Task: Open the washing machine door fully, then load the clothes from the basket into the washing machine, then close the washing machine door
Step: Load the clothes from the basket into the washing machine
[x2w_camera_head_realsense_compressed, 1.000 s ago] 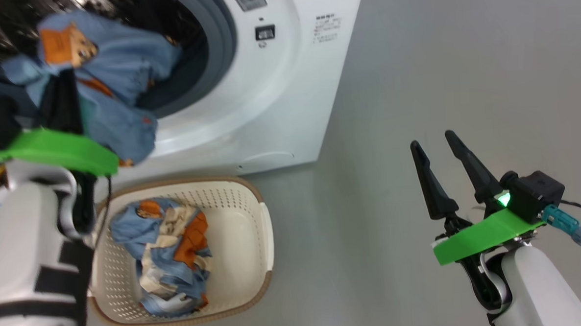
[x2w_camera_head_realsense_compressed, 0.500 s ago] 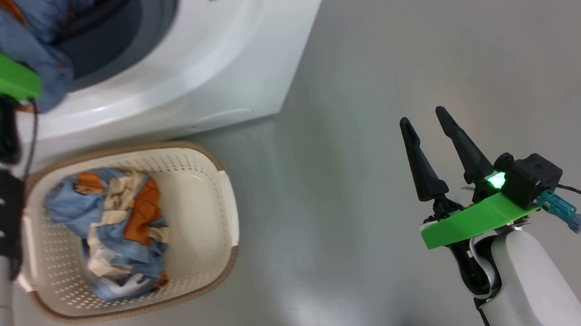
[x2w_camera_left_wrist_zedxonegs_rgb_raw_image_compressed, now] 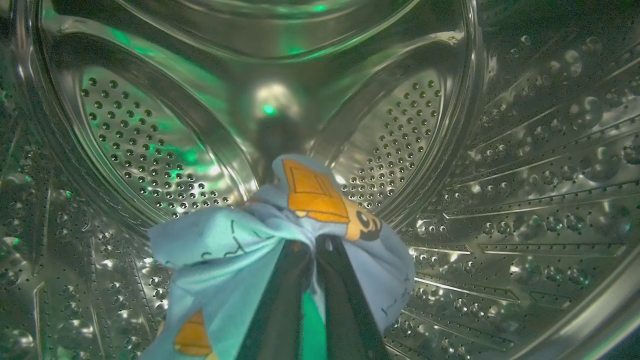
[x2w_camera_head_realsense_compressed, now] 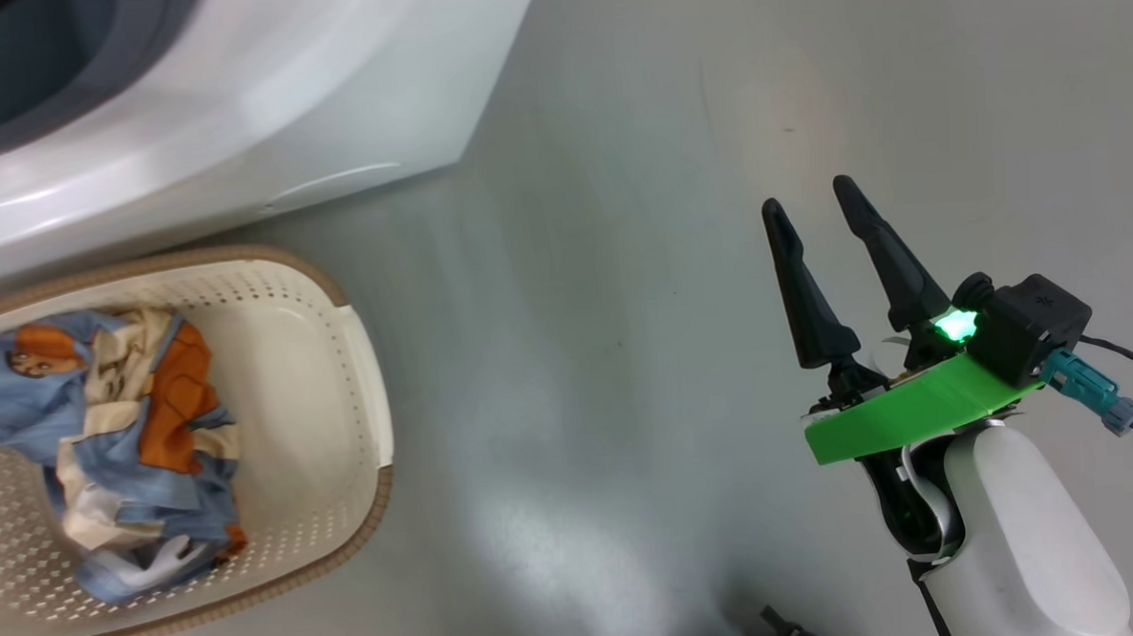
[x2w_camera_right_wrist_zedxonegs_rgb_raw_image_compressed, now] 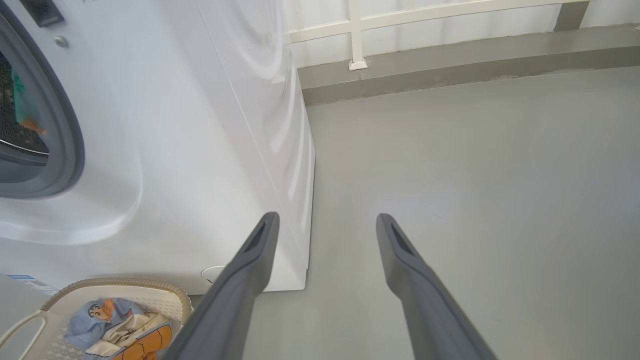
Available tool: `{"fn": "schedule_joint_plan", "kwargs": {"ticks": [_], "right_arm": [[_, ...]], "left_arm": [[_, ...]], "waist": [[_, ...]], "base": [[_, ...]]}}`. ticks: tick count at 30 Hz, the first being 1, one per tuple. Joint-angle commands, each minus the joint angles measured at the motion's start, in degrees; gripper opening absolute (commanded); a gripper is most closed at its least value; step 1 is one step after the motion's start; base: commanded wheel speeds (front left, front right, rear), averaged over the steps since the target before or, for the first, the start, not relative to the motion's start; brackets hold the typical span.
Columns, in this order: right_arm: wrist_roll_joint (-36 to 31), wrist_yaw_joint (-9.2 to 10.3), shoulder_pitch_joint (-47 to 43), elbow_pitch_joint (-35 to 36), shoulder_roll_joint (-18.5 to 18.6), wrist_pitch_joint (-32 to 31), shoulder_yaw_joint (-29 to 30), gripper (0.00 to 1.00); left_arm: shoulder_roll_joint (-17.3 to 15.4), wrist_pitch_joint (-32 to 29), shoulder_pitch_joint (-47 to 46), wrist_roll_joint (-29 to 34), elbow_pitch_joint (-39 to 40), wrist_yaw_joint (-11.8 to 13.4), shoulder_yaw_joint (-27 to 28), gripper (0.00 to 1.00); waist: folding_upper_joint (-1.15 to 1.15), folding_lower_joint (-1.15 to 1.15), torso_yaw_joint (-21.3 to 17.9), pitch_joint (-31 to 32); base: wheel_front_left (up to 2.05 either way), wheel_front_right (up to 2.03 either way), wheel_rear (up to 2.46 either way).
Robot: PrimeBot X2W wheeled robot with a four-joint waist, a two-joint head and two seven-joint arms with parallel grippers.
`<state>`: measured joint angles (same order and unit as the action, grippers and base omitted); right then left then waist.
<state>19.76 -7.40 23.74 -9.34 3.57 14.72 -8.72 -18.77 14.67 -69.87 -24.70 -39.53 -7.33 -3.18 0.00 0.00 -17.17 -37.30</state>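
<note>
In the left wrist view my left gripper (x2w_camera_left_wrist_zedxonegs_rgb_raw_image_compressed: 316, 245) is shut on a light blue bear-print piece of the clothes (x2w_camera_left_wrist_zedxonegs_rgb_raw_image_compressed: 240, 245), held inside the perforated steel drum (x2w_camera_left_wrist_zedxonegs_rgb_raw_image_compressed: 150, 145) of the washing machine (x2w_camera_head_realsense_compressed: 260, 92). More clothes (x2w_camera_head_realsense_compressed: 113, 443) lie bunched in the cream basket (x2w_camera_head_realsense_compressed: 340, 385), which stands on the floor in front of the machine. My right gripper (x2w_camera_head_realsense_compressed: 815, 207) hangs open over bare floor to the right, nothing between its fingers. The right wrist view shows the machine's white front (x2w_camera_right_wrist_zedxonegs_rgb_raw_image_compressed: 175, 150), its grey rubber ring (x2w_camera_right_wrist_zedxonegs_rgb_raw_image_compressed: 70, 125) and the basket (x2w_camera_right_wrist_zedxonegs_rgb_raw_image_compressed: 165, 297) at lower left. The washing machine door is out of view.
Grey floor (x2w_camera_head_realsense_compressed: 623, 306) spreads between the basket and my right arm. A low grey kerb with a white railing (x2w_camera_right_wrist_zedxonegs_rgb_raw_image_compressed: 360, 35) runs along the back, behind the machine's right side.
The head camera has swung right and down, so the machine and basket slid left in the picture and my left arm with its cloth left that view. My right gripper stays open.
</note>
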Motion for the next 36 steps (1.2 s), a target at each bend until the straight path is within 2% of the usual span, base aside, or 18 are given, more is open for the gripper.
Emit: {"fn": "schedule_joint_plan", "kwargs": {"ticks": [1,2,4,9,15,22,36], "right_arm": [[-0.7,-0.09,-0.4,1.4,-0.4,0.3,-1.2,1.0],[-0.7,-0.09,-0.4,1.4,-0.4,0.3,-1.2,1.0],[-0.8,-0.09,-0.3,1.4,-0.5,0.3,-1.1,1.0],[-1.0,-0.09,-0.4,1.2,-0.6,0.3,-0.7,1.0],[-1.1,-0.09,-0.1,0.7,-0.6,0.3,-1.0,1.0],[-1.5,-0.09,0.4,0.3,-0.2,0.3,-0.8,1.0],[-1.0,-0.09,-1.0,-1.8,2.7,0.3,-0.8,1.0]], "left_arm": [[-2.4,0.3,-0.6,1.2,1.8,-0.2,1.9,0.0],[-2.3,0.3,-0.6,1.8,2.1,-0.2,2.7,0.31],[-2.1,0.3,-0.4,2.4,0.9,-0.2,3.4,1.0],[-2.1,0.3,-1.4,2.3,-7.1,-0.2,0.5,1.0],[-1.5,0.3,-0.8,1.6,-10.2,-0.2,-1.3,1.0],[-0.9,0.3,4.2,0.8,-9.2,-0.2,-2.5,1.0],[1.9,0.3,19.5,1.1,0.1,-0.2,-1.4,1.0]], "waist": [[0.0,0.0,-1.1,-0.9],[0.0,0.0,-1.2,-1.0],[0.0,0.0,-1.3,-1.0],[0.0,0.0,-0.7,-0.5],[0.0,0.0,0.9,1.3],[0.0,0.0,2.9,5.3],[0.0,0.0,7.3,14.8]], "base": [[0.0,0.0,0.0],[0.0,0.0,0.0],[0.0,0.0,0.0],[0.0,0.0,0.0],[0.0,0.0,0.0],[0.0,0.0,0.0],[0.0,0.0,0.0]]}}
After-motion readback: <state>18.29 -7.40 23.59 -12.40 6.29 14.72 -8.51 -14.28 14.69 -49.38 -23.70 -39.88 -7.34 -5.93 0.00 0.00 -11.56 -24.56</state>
